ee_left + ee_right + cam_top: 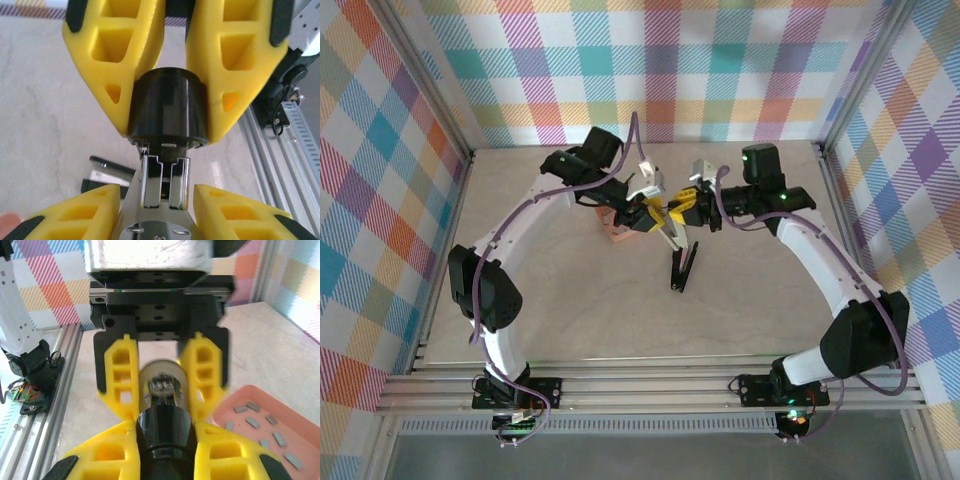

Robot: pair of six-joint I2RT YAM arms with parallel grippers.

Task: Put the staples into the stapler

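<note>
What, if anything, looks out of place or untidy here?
Nothing looks spilled or damaged. The staples lie loose at mixed angles, but all inside the salmon tray. The stapler is clamped from both ends by the left pincer and the right pincer.

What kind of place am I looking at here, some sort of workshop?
Probably a robot test booth: a left arm and right arm bolted to an aluminium frame at the table edge, bright plaid walls all round, a stapler held between them.
</note>
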